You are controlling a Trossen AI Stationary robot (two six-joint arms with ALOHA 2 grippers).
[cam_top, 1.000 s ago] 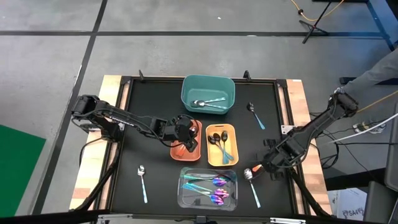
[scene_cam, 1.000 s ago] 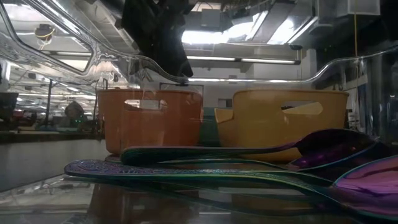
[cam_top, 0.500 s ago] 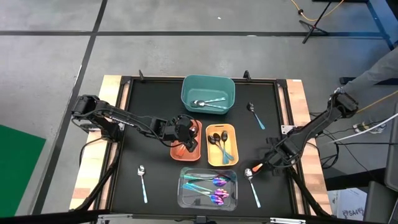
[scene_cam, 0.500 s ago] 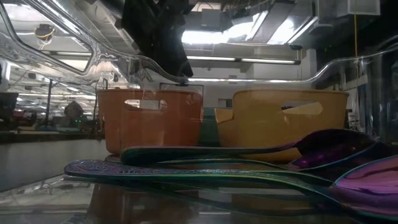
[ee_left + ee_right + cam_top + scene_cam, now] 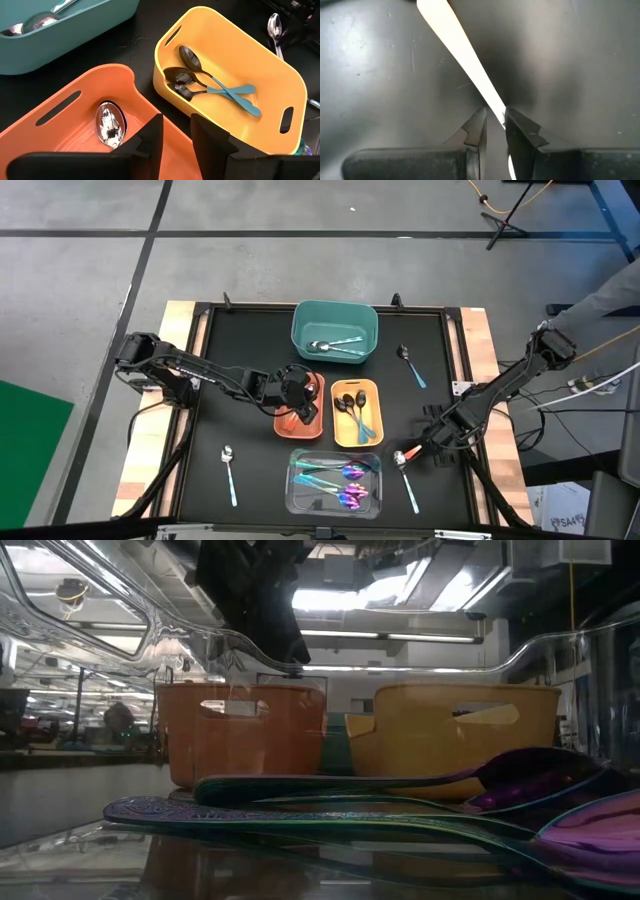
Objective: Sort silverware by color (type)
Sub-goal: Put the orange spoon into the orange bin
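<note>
Near the table's right front a spoon [image 5: 409,486] with a silver head and a pale teal handle lies flat on the black mat. My right gripper [image 5: 409,453] points down just to the right of its head, narrowly open, one finger on each side of another spoon's orange handle. My left gripper [image 5: 176,132] hangs over the orange bin [image 5: 310,420], narrowly open with nothing between its fingers. A silver spoon head [image 5: 110,124] lies in that bin. My right gripper [image 5: 495,120] comes from above with its fingers across the orange handle, near the teal-handled spoon's head. The handle [image 5: 492,102] runs through the gap between them and lies on the mat. Whether the fingers touch it I cannot tell.
The teal bin [image 5: 335,312] holds silver spoons, the yellow bin [image 5: 342,442] black-headed ones, and the clear bin [image 5: 298,502] iridescent ones. Loose spoons lie at the far right [image 5: 411,366] and the near left [image 5: 229,473]. Wooden rails edge the mat on both sides.
My right gripper has come down onto the orange-handled spoon near the right front and gone a little toward the table's left. The spoon has stayed where it was.
</note>
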